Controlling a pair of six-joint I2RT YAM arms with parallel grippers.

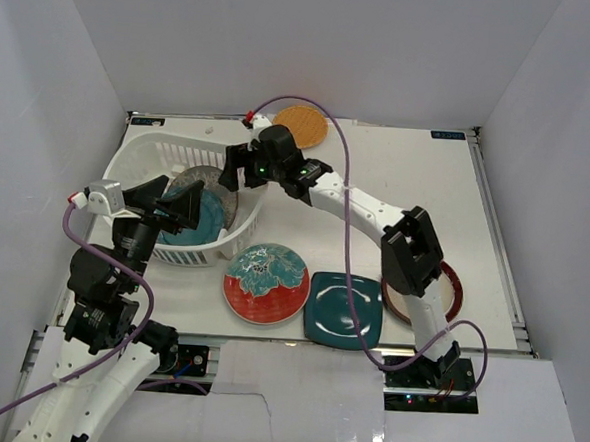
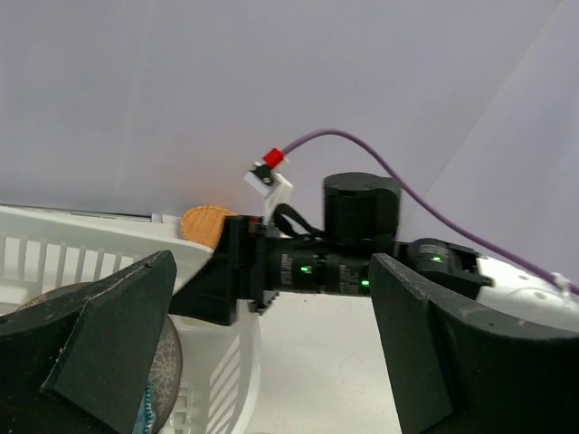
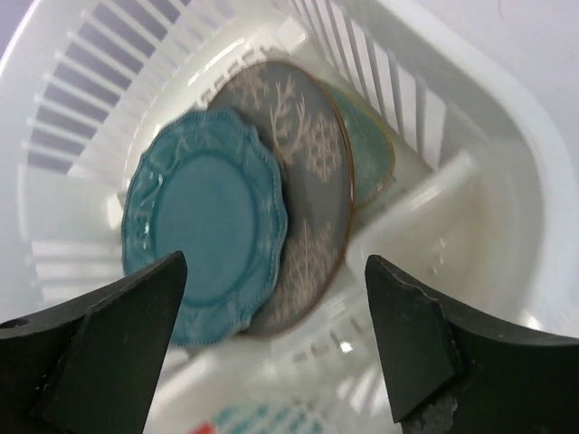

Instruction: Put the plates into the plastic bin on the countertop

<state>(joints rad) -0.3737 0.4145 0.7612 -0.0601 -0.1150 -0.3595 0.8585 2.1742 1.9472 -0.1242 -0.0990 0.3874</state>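
Three plates already lie in the plastic bin (image 1: 139, 147) at the upper left of the top view: the teal scalloped plate (image 3: 204, 240), the grey plate (image 3: 308, 154) and the pale aqua plate (image 3: 371, 154). Four are left on the countertop (image 1: 408, 178) — the orange plate (image 1: 299, 126) behind the bin, and the red floral plate (image 1: 266, 282), dark teal square plate (image 1: 344, 309) and maroon-rimmed plate (image 1: 453, 289) lower down. The right gripper (image 3: 276, 280) above the bin and the left gripper (image 2: 271, 271) at its near rim both gape wide, empty.

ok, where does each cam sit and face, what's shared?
Top external: above and behind the robot, looking down on the countertop; left arm, right arm, left gripper and right gripper at the plastic bin.
Left wrist: at the bin, facing across its rim at the right gripper; own open fingers.
Right wrist: above the bin, looking down at the teal scalloped plate and grey plate; own open fingers.
Shared: bin in all three; orange woven plate in top and left wrist.
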